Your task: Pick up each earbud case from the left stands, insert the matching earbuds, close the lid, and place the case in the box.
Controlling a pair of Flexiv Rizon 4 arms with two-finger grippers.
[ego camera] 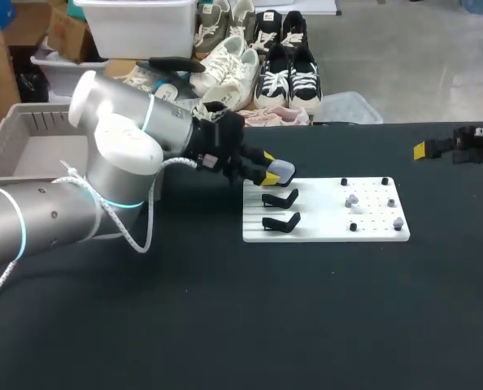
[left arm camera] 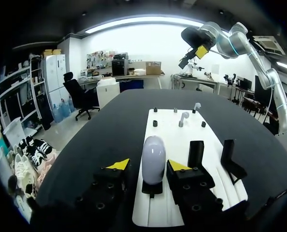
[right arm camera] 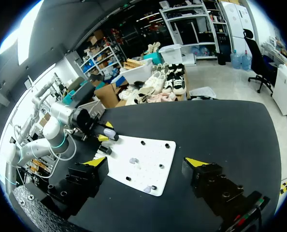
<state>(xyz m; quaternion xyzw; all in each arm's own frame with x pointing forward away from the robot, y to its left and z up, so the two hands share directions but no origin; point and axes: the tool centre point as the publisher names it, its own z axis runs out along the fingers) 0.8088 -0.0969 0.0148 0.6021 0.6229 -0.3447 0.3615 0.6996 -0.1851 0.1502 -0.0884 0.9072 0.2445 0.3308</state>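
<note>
Stage: early, I see nothing packed | earbud case (left arm camera: 153, 154) sits on far-left stand (left arm camera: 152, 187) | left gripper (left arm camera: 148, 165) half open astride it, not gripping | right gripper (right arm camera: 147, 162) wide, far right | earbuds (left arm camera: 183, 117) unloaded, lid and box (ego camera: 46, 122) steps pending

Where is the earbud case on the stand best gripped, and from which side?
Grip the earbud case across its flanks at mid-height, coming from the stand end of the board, as the left gripper is lined up. It stands upright with only its foot in the black stand, so both flanks look free.
</note>
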